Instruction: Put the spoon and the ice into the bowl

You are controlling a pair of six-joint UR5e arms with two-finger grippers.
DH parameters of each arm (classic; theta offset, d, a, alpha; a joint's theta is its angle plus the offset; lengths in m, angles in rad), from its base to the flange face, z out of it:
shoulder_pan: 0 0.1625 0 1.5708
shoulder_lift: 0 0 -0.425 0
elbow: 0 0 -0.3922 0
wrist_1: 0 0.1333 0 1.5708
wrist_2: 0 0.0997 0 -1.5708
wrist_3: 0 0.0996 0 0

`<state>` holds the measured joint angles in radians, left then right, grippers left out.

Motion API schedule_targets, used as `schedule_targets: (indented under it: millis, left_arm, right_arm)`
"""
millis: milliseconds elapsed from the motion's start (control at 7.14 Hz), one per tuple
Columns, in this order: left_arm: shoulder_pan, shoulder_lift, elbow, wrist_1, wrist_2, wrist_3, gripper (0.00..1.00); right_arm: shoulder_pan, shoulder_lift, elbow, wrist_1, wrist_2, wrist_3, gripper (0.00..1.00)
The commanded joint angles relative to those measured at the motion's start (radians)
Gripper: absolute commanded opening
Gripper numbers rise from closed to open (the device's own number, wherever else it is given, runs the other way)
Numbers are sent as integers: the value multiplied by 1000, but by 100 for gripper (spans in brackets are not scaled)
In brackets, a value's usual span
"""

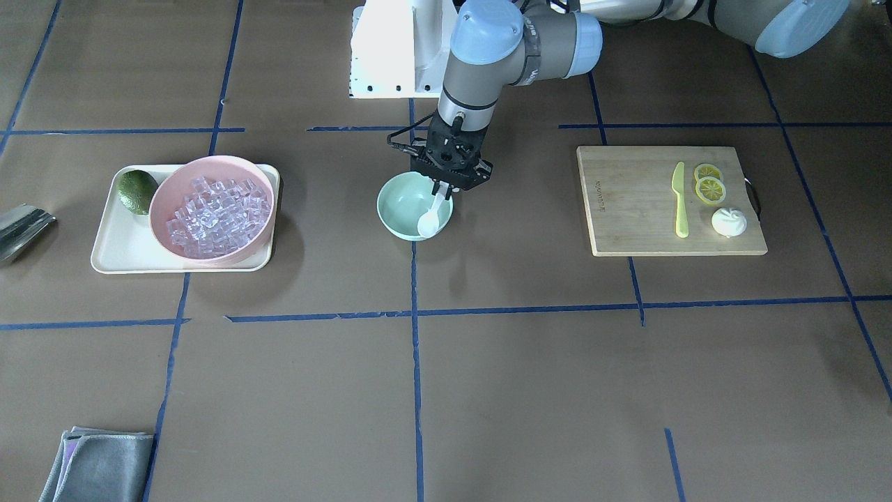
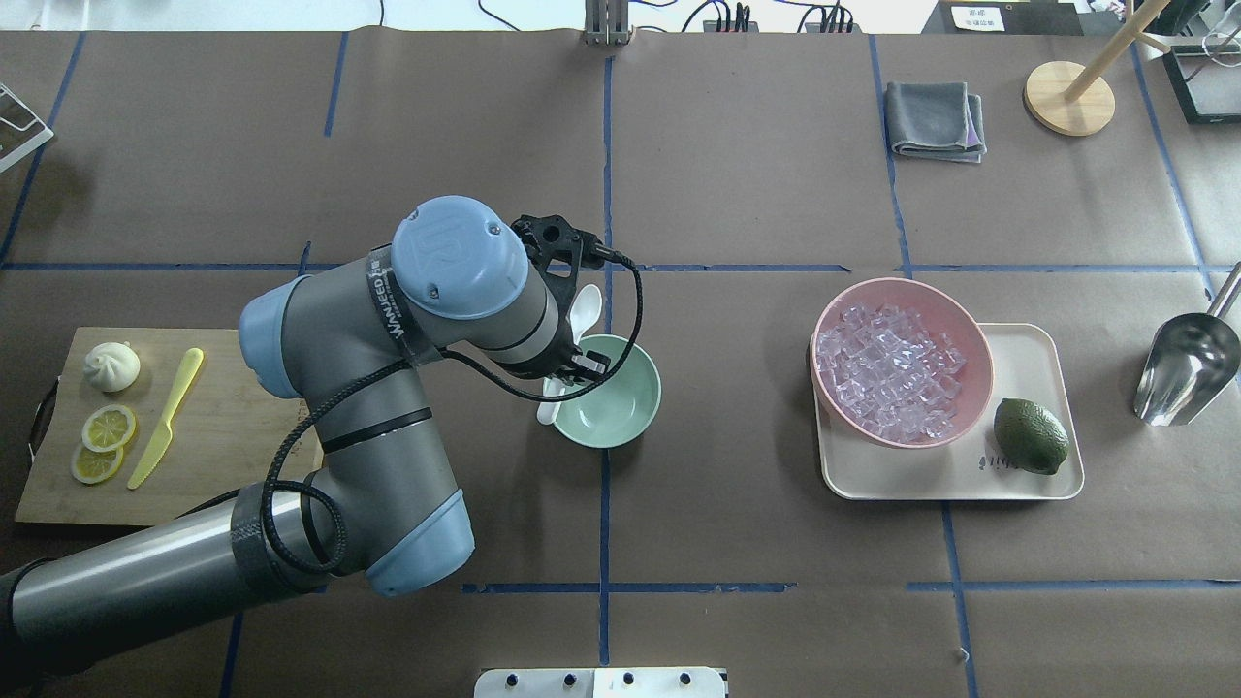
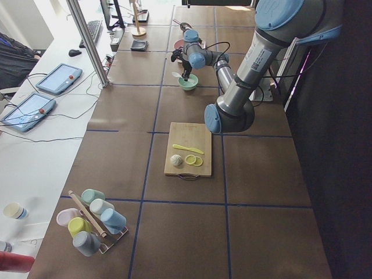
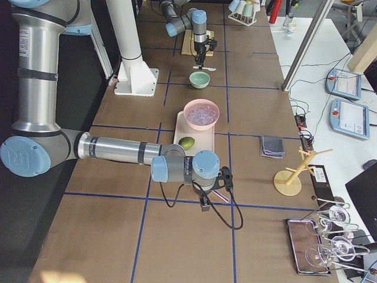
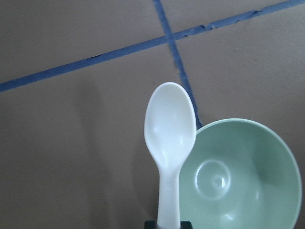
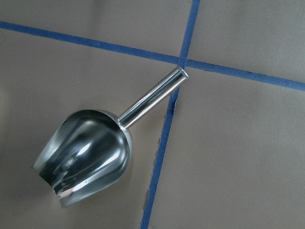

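My left gripper [image 1: 443,187] is shut on the handle of the white spoon [image 1: 428,223] and holds it over the pale mint-green bowl [image 1: 404,202] at the table's middle. In the left wrist view the spoon [image 5: 169,125] points away from me, its scoop past the bowl's rim [image 5: 267,131]. The bowl's inside is bare. The clear ice cubes [image 2: 890,373] fill the pink bowl [image 2: 955,325]. My right gripper shows in the exterior right view [image 4: 205,204], where I cannot tell whether it is open; its wrist camera looks down on a steel scoop [image 6: 88,155].
The pink bowl and a green fruit [image 2: 1030,435] sit on a cream tray [image 2: 1037,480]. A cutting board [image 2: 223,456] holds a yellow-green knife [image 2: 165,419], lemon slices and a bun. The steel scoop [image 2: 1187,365] lies right of the tray. A grey cloth [image 2: 935,120] lies far right.
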<state>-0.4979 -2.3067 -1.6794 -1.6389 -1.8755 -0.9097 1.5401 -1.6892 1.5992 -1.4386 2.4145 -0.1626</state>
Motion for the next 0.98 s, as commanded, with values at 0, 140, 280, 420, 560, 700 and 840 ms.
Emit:
schedule_targets:
  millis: [0,140,280,420,560,700,840]
  left_arm:
    - [39,-8,13,2,-1,0,6]
    - [41,-7,13,4,-1,0,14]
    - [45,-5,13,2,-1,-5,80]
    - [50,-2,12,2,1,-3,99]
    - [50,-2,9,2,1,-3,100]
    - [48,0,-2,4,-4,0,99]
    - [41,4,-8,7,-8,2,99]
  right_arm:
    - [0,-3,-1,1,11,0,100]
    - [0,-3,-1,1,12,0,100]
    - [0,-3,-1,1,12,0,99]
    - [0,-3,-1,0,14,0,99]
    - [0,-3,-1,0,14,0,99]
    - [0,-3,-1,0,12,0,100]
    - [0,-1,-1,0,11,0,100]
